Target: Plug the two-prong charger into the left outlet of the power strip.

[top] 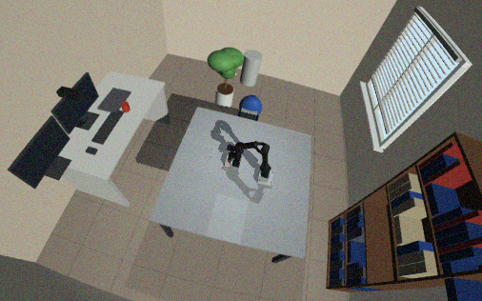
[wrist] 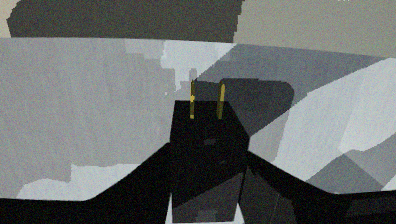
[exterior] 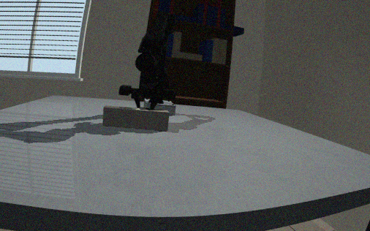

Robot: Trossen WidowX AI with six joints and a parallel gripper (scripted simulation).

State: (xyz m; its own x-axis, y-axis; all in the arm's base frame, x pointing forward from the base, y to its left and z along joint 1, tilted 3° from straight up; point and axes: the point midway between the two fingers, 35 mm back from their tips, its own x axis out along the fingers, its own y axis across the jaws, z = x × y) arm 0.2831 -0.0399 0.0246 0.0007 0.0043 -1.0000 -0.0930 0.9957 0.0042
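Top view: the black arm (top: 252,152) bends over the middle of the grey counter (top: 203,210), and its gripper (top: 233,159) is directly above the power strip (top: 230,165) (small here).

Exterior view: the gripper (exterior: 146,100) hangs just above the top face of the power strip (exterior: 136,118), near its right half.

Wrist view: the gripper (wrist: 207,165) is clamped on the black charger (wrist: 207,145); both brass prongs (wrist: 206,101) point away, toward the counter (wrist: 75,110).
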